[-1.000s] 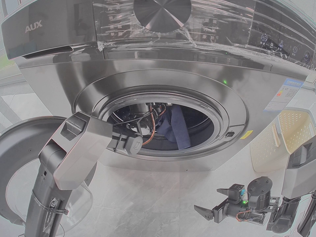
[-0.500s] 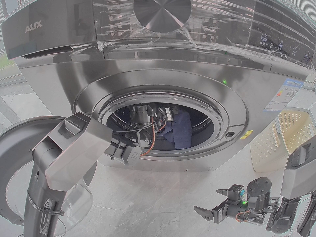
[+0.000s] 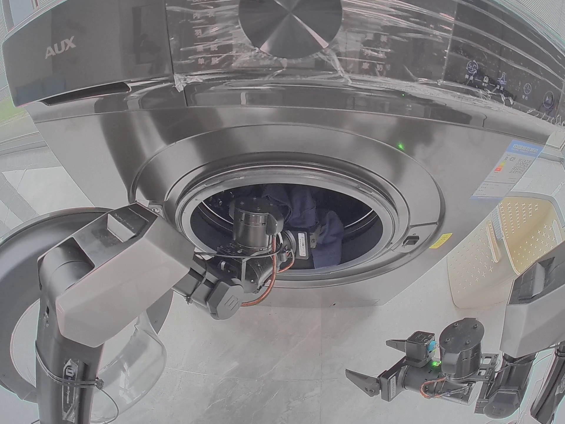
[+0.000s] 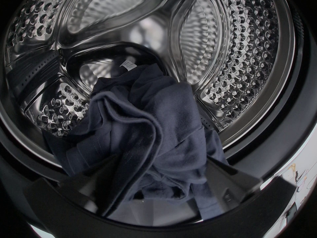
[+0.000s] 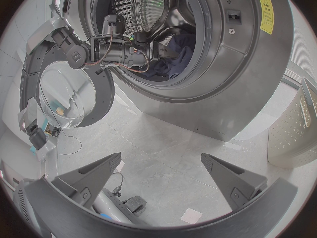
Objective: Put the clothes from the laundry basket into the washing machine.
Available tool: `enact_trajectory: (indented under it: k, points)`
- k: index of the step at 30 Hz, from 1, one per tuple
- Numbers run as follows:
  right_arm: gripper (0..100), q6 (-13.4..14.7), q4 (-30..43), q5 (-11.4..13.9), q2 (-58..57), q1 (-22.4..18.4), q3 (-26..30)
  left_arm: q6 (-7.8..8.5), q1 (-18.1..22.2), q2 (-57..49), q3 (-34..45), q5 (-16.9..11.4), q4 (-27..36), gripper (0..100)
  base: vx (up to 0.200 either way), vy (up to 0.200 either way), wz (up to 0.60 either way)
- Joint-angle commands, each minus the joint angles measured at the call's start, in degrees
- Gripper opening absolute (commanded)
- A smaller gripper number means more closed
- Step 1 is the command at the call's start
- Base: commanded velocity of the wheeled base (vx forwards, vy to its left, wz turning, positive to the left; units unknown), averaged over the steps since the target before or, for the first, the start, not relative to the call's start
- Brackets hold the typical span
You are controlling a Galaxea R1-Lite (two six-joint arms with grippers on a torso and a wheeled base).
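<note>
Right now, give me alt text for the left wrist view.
A dark navy garment lies heaped at the mouth of the washing machine's perforated steel drum, a small white label at its top. The left hand is open, its fingers either side of the cloth.

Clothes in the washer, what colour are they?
The clothes are dark navy blue; left wrist view shows them best.

The washing machine (image 3: 118,148) carries brand lettering (image 3: 60,46) on its drawer front (image 3: 94,72), small characters (image 3: 203,30) on the control panel (image 3: 412,30), a rating label (image 3: 513,169) and a yellow warning sticker (image 5: 266,13). The navy garment (image 4: 158,123) shows a white tag (image 4: 128,65).
</note>
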Motion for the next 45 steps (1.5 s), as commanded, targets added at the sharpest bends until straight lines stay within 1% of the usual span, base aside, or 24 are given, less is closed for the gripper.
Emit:
enact_trajectory:
  k: [1, 5, 8, 10, 12, 16, 17, 20, 26, 33, 34, 36, 38, 42, 44, 45]
  points:
    - [100, 0.0, 0.0, 0.0, 0.1, 0.1, 0.0, 0.36, 0.3, 3.8, -3.9, -0.1, 0.6, 0, 0.0, 0.0, 0.0]
    - [100, 0.0, 0.0, 0.0, 0.1, 0.1, 0.0, 0.44, 0.5, 5.4, -7.8, -0.2, 2.5, 0, 0.0, 0.0, 0.0]
    - [100, 0.0, 0.0, 0.0, 0.1, 0.1, -0.1, 0.01, 0.6, 8.0, -15.5, 0.1, 2.9, 0, 0.0, 0.0, 0.0]
    - [100, 0.0, 0.0, 0.0, 0.1, 0.1, -0.1, -0.35, 0.7, 8.9, -18.0, 0.4, 2.9, 0, 0.0, 0.0, 0.0]
    - [100, 0.0, 0.0, 0.0, 0.1, 0.1, -0.1, -1.05, 1.2, 10.4, -21.4, 1.0, 2.3, 0, 0.0, 0.0, 0.0]
    - [100, 0.0, 0.0, 0.0, 0.1, 0.1, -0.4, -1.66, 2.0, 13.0, -27.6, 2.9, 1.2, 0, 0.0, 0.0, 0.0]
    - [100, 0.0, 0.0, 0.0, 0.1, 0.1, -0.5, -2.02, 2.6, 14.2, -31.0, 3.8, 0.0, 0, 0.0, 0.0, 0.0]
    - [100, 0.0, 0.0, 0.0, 0.1, 0.2, -0.5, -2.02, 3.7, 16.7, -38.9, 5.5, -1.5, 0, 0.0, 0.0, 0.0]
    - [100, 0.0, 0.0, 0.0, 0.0, 0.2, -0.5, -2.1, 4.3, 16.5, -38.9, 5.6, -1.8, 0, 0.0, 0.0, 0.0]
    - [100, 0.0, 0.0, 0.0, 0.1, 0.2, -0.4, -2.02, 3.6, 16.5, -38.9, 5.7, -1.7, 0, 0.0, 0.0, 0.0]
    - [100, 0.0, 0.0, 0.0, 0.1, 0.2, -0.4, -2.1, 3.5, 16.5, -38.9, 5.7, -1.7, 100, 0.0, 0.0, 0.0]
    - [100, 0.0, 0.0, 0.0, 0.1, 0.2, -0.4, -2.1, 3.1, 15.9, -38.9, 5.7, -1.6, 100, 0.0, 0.0, 0.0]
    - [100, 0.1, 0.0, 0.0, 0.1, 0.2, -0.4, -2.1, 2.3, 14.4, -36.6, 5.7, -1.5, 100, 0.0, 0.0, 0.0]
    - [100, 0.1, 0.0, 0.0, 0.1, 0.2, -0.4, -1.75, 0.6, 8.7, -26.1, 5.7, -1.7, 100, 0.0, 0.0, 0.0]
    - [100, 0.0, 0.0, 0.0, 0.1, 0.2, -0.4, -1.58, -0.1, 7.2, -23.2, 5.7, -1.8, 100, 0.0, 0.0, 0.0]
    - [100, 0.0, 0.0, 0.0, 0.1, 0.2, -0.3, -0.96, -0.9, 5.0, -19.4, 5.7, -1.9, 100, 0.0, 0.0, 0.0]
